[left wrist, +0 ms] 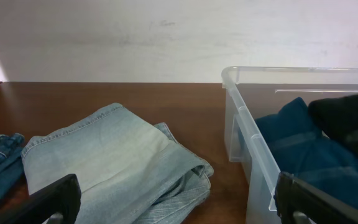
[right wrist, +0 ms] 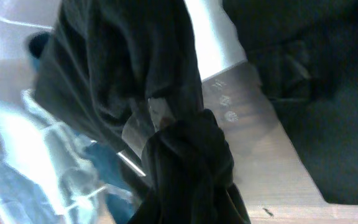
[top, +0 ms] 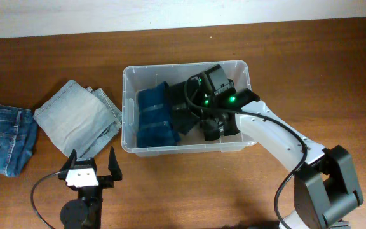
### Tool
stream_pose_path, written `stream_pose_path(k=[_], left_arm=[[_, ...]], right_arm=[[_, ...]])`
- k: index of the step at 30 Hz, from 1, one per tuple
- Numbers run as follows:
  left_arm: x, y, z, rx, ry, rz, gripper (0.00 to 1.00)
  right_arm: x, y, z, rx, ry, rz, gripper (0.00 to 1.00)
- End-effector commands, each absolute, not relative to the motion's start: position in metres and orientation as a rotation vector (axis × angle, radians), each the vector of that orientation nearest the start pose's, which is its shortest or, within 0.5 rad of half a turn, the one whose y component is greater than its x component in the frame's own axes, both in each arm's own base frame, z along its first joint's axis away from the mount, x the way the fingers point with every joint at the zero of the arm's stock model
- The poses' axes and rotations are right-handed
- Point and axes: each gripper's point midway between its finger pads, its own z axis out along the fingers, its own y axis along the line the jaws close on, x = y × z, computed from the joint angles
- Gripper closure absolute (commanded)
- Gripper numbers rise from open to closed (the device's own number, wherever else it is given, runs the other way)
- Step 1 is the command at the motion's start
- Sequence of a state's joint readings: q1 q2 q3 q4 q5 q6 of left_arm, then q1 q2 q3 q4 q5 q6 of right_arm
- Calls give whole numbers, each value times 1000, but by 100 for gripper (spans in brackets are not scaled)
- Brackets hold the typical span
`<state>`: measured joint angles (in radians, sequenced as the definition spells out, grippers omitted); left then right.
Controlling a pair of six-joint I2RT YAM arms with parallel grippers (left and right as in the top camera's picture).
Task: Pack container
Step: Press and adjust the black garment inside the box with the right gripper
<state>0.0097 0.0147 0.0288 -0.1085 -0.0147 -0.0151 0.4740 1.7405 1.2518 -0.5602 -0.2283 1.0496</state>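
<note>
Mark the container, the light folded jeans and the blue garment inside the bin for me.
container (top: pixel 189 147), overhead view, rim of the near wall.
light folded jeans (top: pixel 78 124), overhead view, middle of the top fold.
blue garment (top: pixel 152 117), overhead view, centre of the fold.

Overhead, dark blue jeans (top: pixel 2 137) run off the left edge of the frame. At centre, my right claw (top: pixel 212 126) is buried in black cloth (top: pixel 184 105) inside the container (top: pixel 127 114). I cannot see its fingertips or tell what they grip. The right wrist view is a close blur of that cloth. In the left wrist view, the container runs off the right edge. My left claw (left wrist: pixel 179 186) shows only finger ends (left wrist: pixel 58 199) at the bottom corners.
</note>
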Motion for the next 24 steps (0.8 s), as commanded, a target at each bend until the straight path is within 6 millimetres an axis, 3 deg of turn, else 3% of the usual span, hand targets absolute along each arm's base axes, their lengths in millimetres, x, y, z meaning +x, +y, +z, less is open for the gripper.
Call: stream_pose_path(k=[1,14,21,22,24], left_arm=[[245,7,157,-33,1661,23,1],[245,7,157,-33,1661,23,1],[245,7,157,-33,1661,23,1],[245,7,157,-33,1661,23,1],[245,7,157,-33,1661,23,0]], right_arm=[[355,232,86,701,2765,690,91],[349,229,83,381,2813,620,85],[348,227,81,353,2820,605,82],[348,227,81,353,2820,605,74],[348,227,81,353,2820,605,36]])
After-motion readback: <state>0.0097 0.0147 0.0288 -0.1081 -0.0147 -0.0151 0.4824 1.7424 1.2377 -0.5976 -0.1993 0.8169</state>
